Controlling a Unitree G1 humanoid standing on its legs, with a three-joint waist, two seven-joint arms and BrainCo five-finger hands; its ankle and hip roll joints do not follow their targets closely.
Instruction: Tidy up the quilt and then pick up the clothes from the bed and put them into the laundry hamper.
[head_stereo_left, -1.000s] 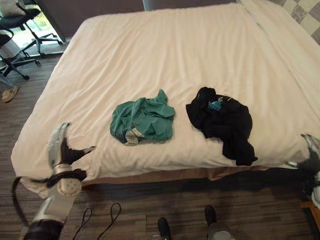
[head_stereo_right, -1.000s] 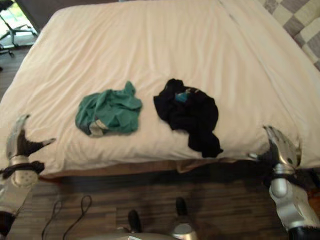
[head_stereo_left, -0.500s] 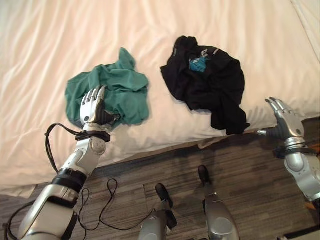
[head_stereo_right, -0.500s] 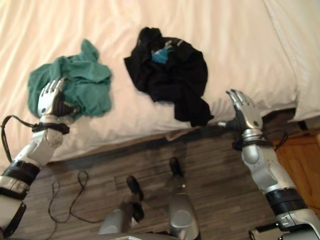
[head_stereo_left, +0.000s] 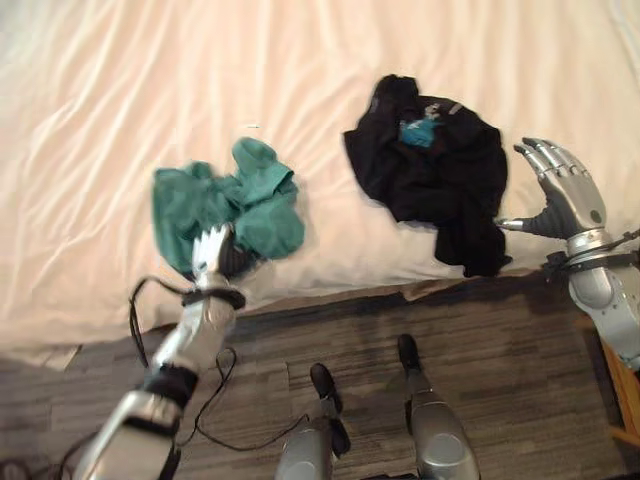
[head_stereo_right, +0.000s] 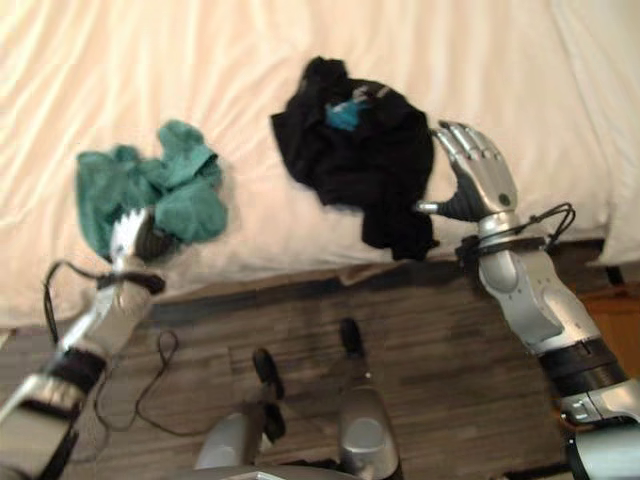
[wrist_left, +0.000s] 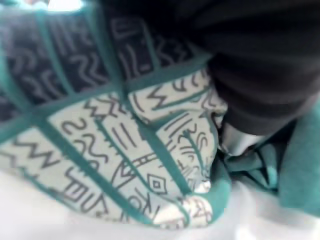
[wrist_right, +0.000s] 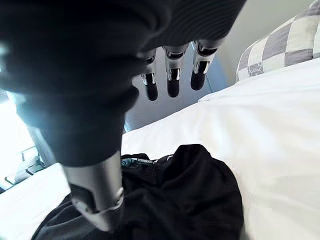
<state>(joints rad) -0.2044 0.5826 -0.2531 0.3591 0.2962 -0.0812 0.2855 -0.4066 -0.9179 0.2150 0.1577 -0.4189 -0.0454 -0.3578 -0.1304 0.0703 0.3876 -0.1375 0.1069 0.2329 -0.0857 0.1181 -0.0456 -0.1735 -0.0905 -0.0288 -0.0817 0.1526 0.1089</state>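
The green garment (head_stereo_left: 228, 207) is lying crumpled on the quilt (head_stereo_left: 150, 90) by the near side of the bed, on the robot's left. It is bunched into a rough lump with no clear long axis; one fold is sticking up toward the far side of the bed. The left hand (head_stereo_left: 212, 250) is lying on its near edge, fingers pointing across the bed into the cloth. The left wrist view is showing, very close, a light panel with dark zigzag and diamond patterning between green seams (wrist_left: 135, 150), with plain green folds beside it. Whether the fingers are gripping the cloth cannot be told.

The black garment (head_stereo_right: 365, 150) is lying to the right of the green one, well apart from it, also by the near side of the bed. Its heap is running lengthwise from the far side toward the near side, with a tail hanging toward the bed's edge. A blue patch (head_stereo_right: 345, 112) is showing near its top; any print there is too small to read.

The right hand (head_stereo_right: 472, 180) is hovering just beside the black garment's right side, fingers spread and straight, thumb pointing toward the cloth, holding nothing.

A checked pillow (wrist_right: 285, 42) is lying at the head.
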